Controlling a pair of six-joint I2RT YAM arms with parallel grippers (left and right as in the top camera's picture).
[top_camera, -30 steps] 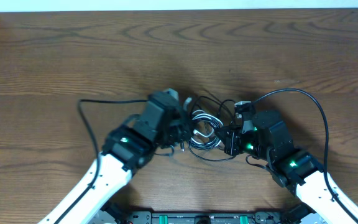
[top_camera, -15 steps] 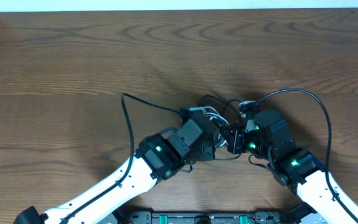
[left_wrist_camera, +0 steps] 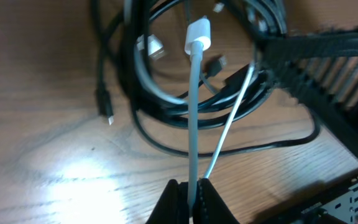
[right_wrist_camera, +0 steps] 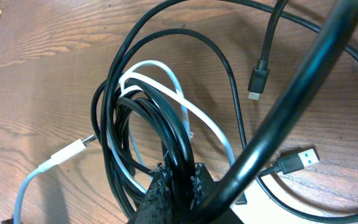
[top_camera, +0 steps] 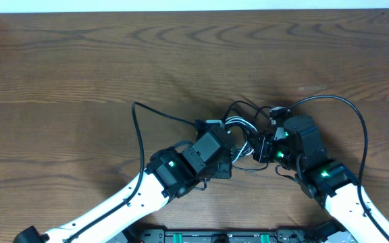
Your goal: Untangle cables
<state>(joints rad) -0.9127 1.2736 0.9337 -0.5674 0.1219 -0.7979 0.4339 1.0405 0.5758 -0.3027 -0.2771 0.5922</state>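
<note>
Left hand [left_wrist_camera: 189, 198]: clenched on the thin white cable [left_wrist_camera: 192, 112].
Right hand [right_wrist_camera: 178, 182]: clenched on the looped black cables [right_wrist_camera: 166, 134].
Brown wooden worktop [top_camera: 80, 61]: lay beneath them.

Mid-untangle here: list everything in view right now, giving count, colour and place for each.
table: one, brown wood, under everything.
black cables: several, exact count hidden in the tangle, black, looped together mid-table between the arms.
white cable: one, white, threaded through the black loops.
plug ends: at least four, mostly black, two white, around the bundle's edge.
arm wires: two, thicker, black, one arching off each arm.
arms: two, white and black, reaching in from the near edge.
left end effector: one, black, shut on the white cable.
right end effector: one, black, shut on the black cables.
</note>
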